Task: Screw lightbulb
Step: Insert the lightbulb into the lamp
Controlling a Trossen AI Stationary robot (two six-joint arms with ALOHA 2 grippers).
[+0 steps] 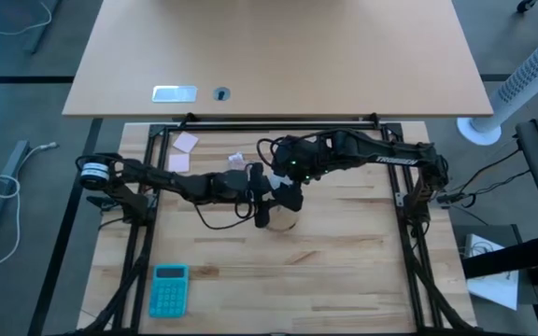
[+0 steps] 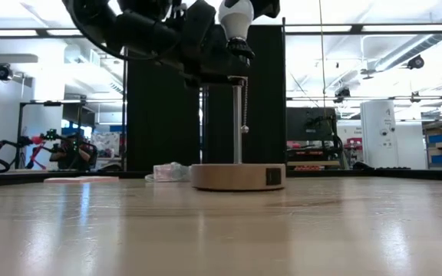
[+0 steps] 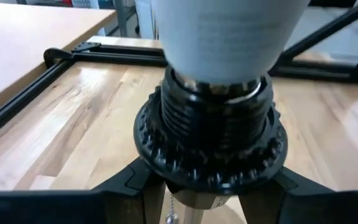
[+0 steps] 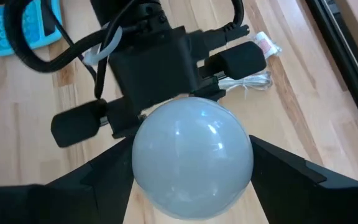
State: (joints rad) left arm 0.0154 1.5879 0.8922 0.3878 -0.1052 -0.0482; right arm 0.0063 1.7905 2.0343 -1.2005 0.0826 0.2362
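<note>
While left pincer (image 3: 197, 186) grips socket (image 3: 210, 137), right pincer (image 4: 191, 165) holds lightbulb (image 4: 191, 158).

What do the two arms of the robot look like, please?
Both arms are dark, nearly black, and jointed. The right arm carries pale lettering on one link and a small green light near its wrist. The left arm ends in a black-and-white round base. Black cables loop beside both.

Bright ceiling lights (image 2: 37, 32) are shining in the low view, making the arms look dark. The lightbulb (image 3: 229, 34) is looking blurry up close, and the table (image 2: 221, 230) is shining softly
</note>
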